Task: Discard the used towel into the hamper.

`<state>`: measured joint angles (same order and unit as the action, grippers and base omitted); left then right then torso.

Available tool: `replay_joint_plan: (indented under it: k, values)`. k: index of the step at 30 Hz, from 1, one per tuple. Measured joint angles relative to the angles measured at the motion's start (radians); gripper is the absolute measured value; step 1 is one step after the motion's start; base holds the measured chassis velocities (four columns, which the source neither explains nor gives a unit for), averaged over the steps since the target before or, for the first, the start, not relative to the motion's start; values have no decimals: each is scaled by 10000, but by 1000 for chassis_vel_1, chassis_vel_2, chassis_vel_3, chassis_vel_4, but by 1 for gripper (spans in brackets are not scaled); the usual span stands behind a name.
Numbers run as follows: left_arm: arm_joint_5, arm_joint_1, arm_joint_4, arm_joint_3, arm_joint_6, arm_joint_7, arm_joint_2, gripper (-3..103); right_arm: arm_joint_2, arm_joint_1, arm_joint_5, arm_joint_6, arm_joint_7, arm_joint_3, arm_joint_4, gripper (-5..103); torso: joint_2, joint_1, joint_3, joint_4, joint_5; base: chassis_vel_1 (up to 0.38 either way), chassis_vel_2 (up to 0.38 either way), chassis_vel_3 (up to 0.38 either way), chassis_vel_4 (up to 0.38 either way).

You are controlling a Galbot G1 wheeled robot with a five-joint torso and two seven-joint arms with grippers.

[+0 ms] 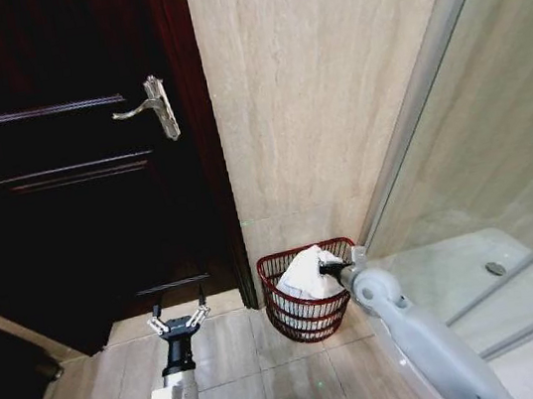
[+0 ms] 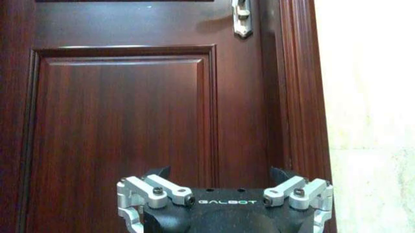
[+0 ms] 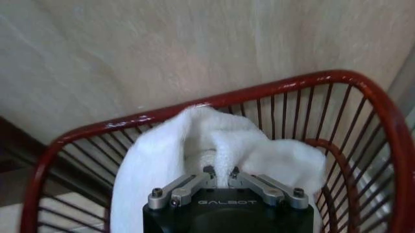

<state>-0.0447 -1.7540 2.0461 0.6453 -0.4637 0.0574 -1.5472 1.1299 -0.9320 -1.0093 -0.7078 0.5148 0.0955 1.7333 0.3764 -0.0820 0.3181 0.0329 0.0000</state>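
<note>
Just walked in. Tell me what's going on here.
The robot is dropping off a used white towel. Its right gripper is shut on the towel and holds it over the red wire hamper, which stands on the tiled floor against the wall beside a dark wooden door. The towel is partly down inside the hamper's rim but not yet released. The left gripper hangs open and empty in front of the door.
</note>
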Motion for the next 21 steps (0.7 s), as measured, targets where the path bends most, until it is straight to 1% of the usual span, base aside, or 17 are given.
replay_joint_plan:
  k: [3,4,7,8,11,21]
  values:
    - [-69,23,-80,114,-35,-9,-2,100,338,628,7,-15,10,-230,-974,4,5,-1,2,1,0,0,0,0,0]
    - [-69,23,-80,114,-35,-9,-2,100,338,628,7,-15,10,-230,-974,4,5,-1,2,1,0,0,0,0,0]
    - [-125,66,-128,237,-40,-21,-3,100,692,1162,76,-5,-5,-420,-1881,4,6,-3,4,2,-1,0,0,0,0]
    - [-125,66,-128,237,-40,-21,-3,100,692,1162,76,-5,-5,-420,-1881,4,6,-3,4,2,-1,0,0,0,0]
    - [-199,138,-216,353,-41,-124,-23,100,1046,1515,170,0,-58,-458,-2649,4,10,-4,5,0,-3,0,0,0,0]
    - [-234,248,-313,432,-42,-195,-70,100,1707,1784,441,52,-223,-352,-3892,4,14,-4,7,0,-2,0,0,0,0]
